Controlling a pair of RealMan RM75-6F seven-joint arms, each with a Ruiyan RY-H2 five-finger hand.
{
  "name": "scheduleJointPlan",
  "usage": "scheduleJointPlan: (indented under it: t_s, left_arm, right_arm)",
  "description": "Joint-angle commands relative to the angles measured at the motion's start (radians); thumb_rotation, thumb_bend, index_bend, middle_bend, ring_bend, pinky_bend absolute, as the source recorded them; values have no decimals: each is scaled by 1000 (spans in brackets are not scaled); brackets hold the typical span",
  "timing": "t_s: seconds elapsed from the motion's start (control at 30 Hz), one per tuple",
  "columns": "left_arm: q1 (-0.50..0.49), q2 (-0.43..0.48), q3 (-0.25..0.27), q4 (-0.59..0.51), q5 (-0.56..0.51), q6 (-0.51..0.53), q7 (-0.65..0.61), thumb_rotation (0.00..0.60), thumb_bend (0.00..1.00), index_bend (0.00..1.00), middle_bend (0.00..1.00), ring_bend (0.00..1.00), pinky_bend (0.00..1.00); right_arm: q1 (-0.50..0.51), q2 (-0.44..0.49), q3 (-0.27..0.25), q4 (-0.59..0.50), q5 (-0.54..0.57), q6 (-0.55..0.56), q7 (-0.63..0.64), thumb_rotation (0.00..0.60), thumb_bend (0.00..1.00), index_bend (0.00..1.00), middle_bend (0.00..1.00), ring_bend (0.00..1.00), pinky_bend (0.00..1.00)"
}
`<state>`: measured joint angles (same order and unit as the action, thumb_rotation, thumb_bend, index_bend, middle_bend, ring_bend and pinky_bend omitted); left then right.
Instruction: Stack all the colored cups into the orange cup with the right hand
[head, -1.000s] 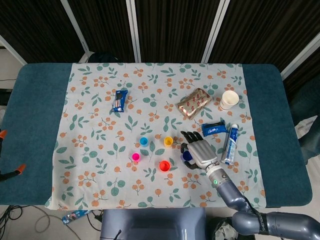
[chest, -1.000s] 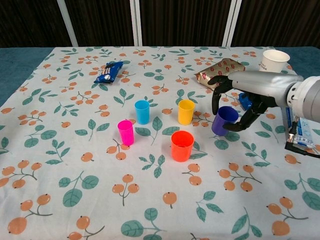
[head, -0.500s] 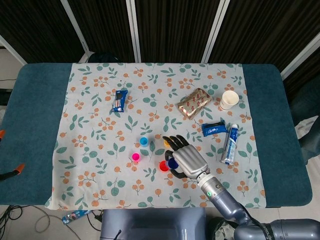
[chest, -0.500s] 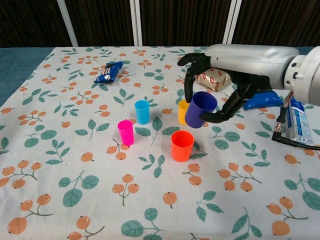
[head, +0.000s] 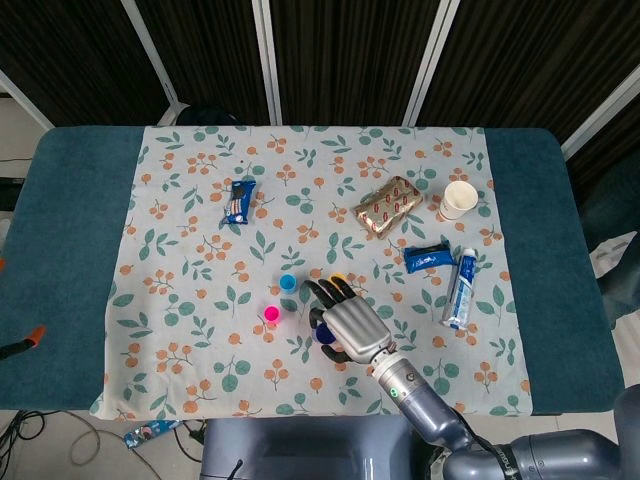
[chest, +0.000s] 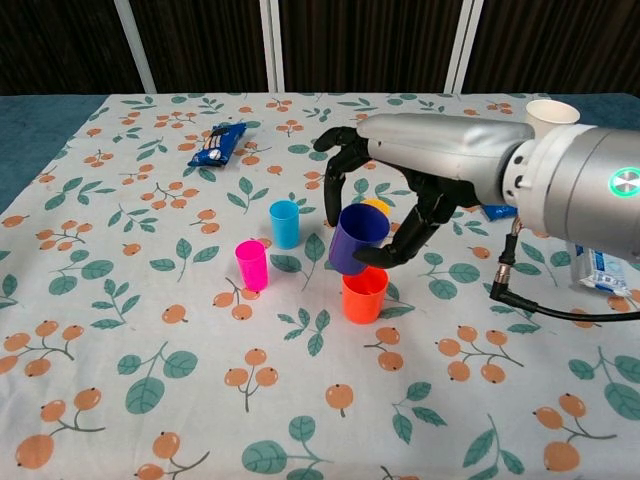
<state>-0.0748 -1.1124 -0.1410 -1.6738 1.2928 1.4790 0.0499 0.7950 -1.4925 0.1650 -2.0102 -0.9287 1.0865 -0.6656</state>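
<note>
My right hand (chest: 405, 185) grips a purple cup (chest: 357, 238), tilted, just above the mouth of the orange cup (chest: 363, 294). In the head view the right hand (head: 347, 320) covers the orange cup, and only a bit of the purple cup (head: 324, 335) shows at its left. A light blue cup (chest: 285, 223) and a pink cup (chest: 251, 265) stand upright to the left of the orange one. The yellow cup (chest: 377, 206) stands behind the hand, mostly hidden. My left hand appears only at the left edge of the head view.
A blue snack packet (chest: 218, 143) lies at the far left. A red and gold packet (head: 388, 206), a paper cup (head: 460, 199), a small blue packet (head: 428, 258) and a toothpaste tube (head: 460, 288) sit to the right. The floral cloth (chest: 150, 380) covers the table.
My right hand has lifted the purple cup off the cloth and carried it left, from right of the yellow cup to just over the orange cup.
</note>
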Motion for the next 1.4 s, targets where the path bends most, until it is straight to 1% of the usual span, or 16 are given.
scheduleJointPlan:
  t_s: [0.03, 0.53, 0.97, 1.0, 1.07, 1.13, 1.2, 1.27, 1.4]
  left_arm:
    - [-1, -1, 1, 0, 0, -2, 1, 600, 122, 41, 0, 0, 0]
    - [-2, -1, 2, -1, 0, -3, 4, 600, 122, 41, 1, 0, 0]
    - [-3, -4, 2, -1, 0, -3, 11, 600, 122, 41, 0, 0, 0]
    - [-3, -4, 3, -2, 1, -3, 11, 600, 122, 41, 0, 0, 0]
    - [-3, -4, 3, -2, 1, -3, 11, 600, 122, 41, 0, 0, 0]
    - [-3, -4, 2, -3, 0, -2, 11, 600, 122, 41, 0, 0, 0]
    - [-3, -3, 2, -3, 0, -2, 11, 600, 122, 41, 0, 0, 0]
    - [-2, -2, 2, -4, 0, -1, 9, 600, 122, 41, 0, 0, 0]
    - [-2, -1, 1, -3, -1, -1, 6, 600, 122, 41, 0, 0, 0]
  right_arm:
    - [5, -10, 1, 12, 15, 4, -1, 600, 409, 486, 0, 0, 58]
    - [21, -50, -10, 84, 60, -3, 11, 600, 408, 487, 0, 0, 58]
    - [21, -51, -32, 115, 62, -18, 31, 600, 409, 487, 0, 0, 59]
    - [21, -50, -34, 115, 64, -22, 33, 600, 409, 466, 0, 0, 56]
    - [22, -51, -37, 116, 68, -26, 37, 600, 409, 366, 0, 0, 46]
    - [24, -53, -40, 120, 73, -31, 36, 600, 409, 198, 0, 0, 37]
    - [27, -53, -40, 122, 79, -36, 35, 600, 407, 120, 0, 0, 36]
    - [33, -55, -37, 124, 86, -38, 32, 600, 404, 97, 0, 0, 36]
    - [41, -55, -28, 118, 95, -31, 24, 600, 404, 97, 0, 0, 36]
